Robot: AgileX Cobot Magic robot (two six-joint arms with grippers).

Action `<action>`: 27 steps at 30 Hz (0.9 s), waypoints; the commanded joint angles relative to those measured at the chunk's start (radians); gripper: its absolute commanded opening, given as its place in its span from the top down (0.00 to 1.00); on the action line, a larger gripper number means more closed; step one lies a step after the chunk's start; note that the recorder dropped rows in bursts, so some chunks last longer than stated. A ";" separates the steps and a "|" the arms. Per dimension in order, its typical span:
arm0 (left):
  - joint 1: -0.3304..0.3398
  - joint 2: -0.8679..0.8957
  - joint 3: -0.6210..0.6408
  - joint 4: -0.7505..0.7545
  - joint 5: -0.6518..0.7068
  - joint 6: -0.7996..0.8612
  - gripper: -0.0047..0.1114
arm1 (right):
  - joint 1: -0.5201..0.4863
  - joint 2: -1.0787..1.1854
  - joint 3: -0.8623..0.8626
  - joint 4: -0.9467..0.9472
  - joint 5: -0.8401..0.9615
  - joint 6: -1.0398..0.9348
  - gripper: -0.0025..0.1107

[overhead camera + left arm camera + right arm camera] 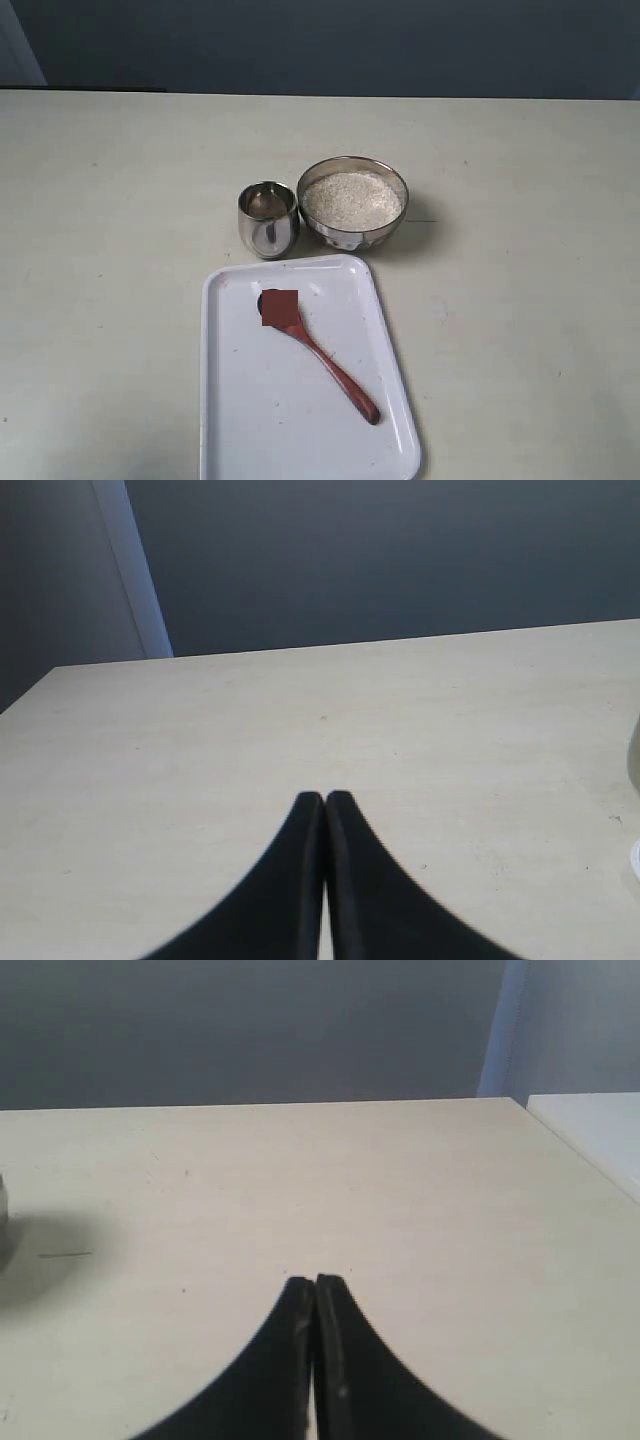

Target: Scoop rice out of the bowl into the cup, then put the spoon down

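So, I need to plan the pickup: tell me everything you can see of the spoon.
The spoon looks like dark reddish-brown wood: a broad head and a long slim handle. It lies flat and diagonal on the white tray, head toward the cup, handle end toward the tray's near right corner. Only the tray touches it, and its head looks empty.

A pale cream, faintly speckled tabletop (100,250) filled the scene, its far edge meeting a dark blue-grey wall (350,45) (matte, evenly lit). A paler vertical strip (135,570) stood beyond the far left corner.
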 commanded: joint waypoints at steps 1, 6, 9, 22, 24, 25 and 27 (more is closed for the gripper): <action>-0.007 -0.004 -0.002 0.003 -0.004 -0.003 0.96 | -0.003 -0.005 0.005 0.028 0.003 -0.007 0.98; -0.007 -0.004 -0.002 0.003 -0.004 -0.003 0.96 | -0.003 -0.005 0.005 0.039 0.001 -0.007 0.98; -0.007 -0.004 -0.002 0.003 -0.004 -0.003 0.96 | -0.003 -0.005 0.005 0.039 0.001 -0.007 0.98; -0.007 -0.004 -0.002 0.003 -0.004 -0.003 0.96 | -0.003 -0.005 0.005 0.047 0.003 -0.007 0.98; -0.007 -0.004 -0.002 0.003 -0.004 -0.003 0.96 | -0.003 -0.005 0.005 0.047 0.003 -0.007 0.98; -0.007 -0.004 -0.002 0.003 -0.004 -0.003 0.96 | -0.003 -0.005 0.005 0.047 0.003 -0.007 0.98; -0.007 -0.004 -0.002 0.003 -0.004 -0.003 0.96 | -0.003 -0.005 0.005 0.047 0.003 -0.007 0.98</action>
